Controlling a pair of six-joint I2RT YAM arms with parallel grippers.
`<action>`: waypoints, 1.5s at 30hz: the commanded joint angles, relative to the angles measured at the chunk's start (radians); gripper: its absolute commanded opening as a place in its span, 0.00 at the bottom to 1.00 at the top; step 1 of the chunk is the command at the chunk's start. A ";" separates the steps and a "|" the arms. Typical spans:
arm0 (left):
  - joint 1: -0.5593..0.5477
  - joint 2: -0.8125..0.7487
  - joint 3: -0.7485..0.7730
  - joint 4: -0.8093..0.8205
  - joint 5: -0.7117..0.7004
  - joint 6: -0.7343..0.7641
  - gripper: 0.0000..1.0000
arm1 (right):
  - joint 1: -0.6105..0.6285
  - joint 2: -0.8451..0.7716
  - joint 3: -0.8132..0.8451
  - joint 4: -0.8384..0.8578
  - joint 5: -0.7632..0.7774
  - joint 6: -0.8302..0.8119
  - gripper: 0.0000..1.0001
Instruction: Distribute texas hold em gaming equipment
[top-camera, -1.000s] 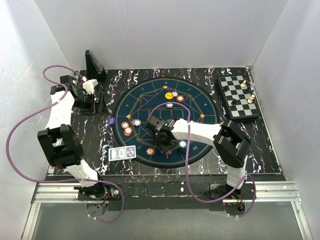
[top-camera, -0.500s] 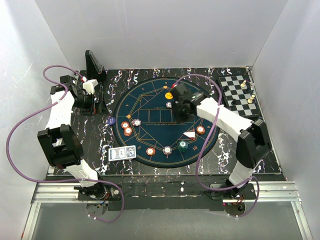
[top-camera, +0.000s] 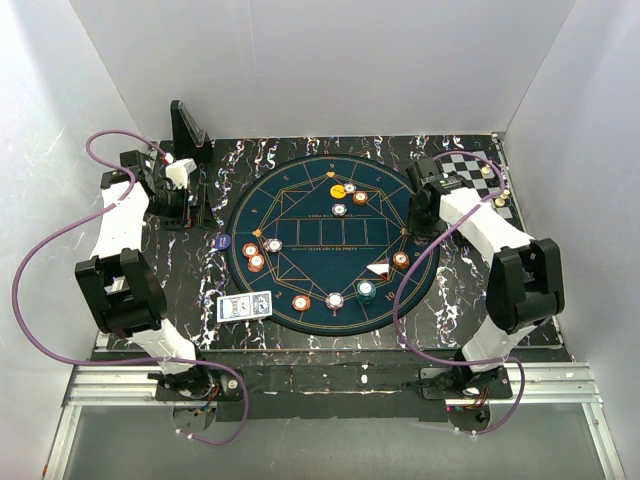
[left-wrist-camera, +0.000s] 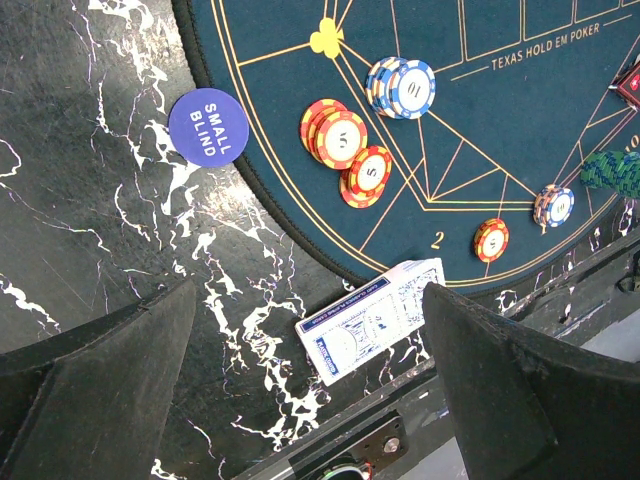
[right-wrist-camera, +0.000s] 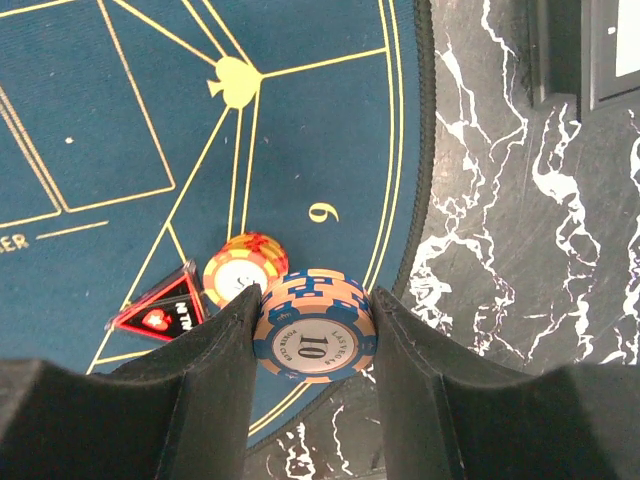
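Snugly in right hand (right-wrist-camera: 314, 308), chip (right-wrist-camera: 315, 338)

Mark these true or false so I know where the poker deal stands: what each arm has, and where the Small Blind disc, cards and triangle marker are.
1. The right fingers are shut on a striped chip marked 10. True.
2. The Small Blind disc sits on the blue mat. False: it lies on the marbled table, just outside the mat's edge.
3. The left fingers hold the playing cards. False: they are open and empty, and the cards lie flat below them at the mat's edge.
4. The red triangle marker lies on the mat beside an orange chip. True.
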 joint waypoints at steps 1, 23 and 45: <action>0.006 -0.038 0.030 -0.011 0.011 0.015 0.98 | -0.018 0.057 -0.002 0.042 0.029 0.040 0.26; 0.006 -0.049 0.038 -0.033 0.042 0.024 0.98 | -0.054 0.199 -0.056 0.111 -0.019 0.111 0.66; 0.006 -0.049 -0.002 -0.007 0.059 -0.014 0.98 | 0.361 -0.142 0.022 -0.081 -0.063 0.103 0.87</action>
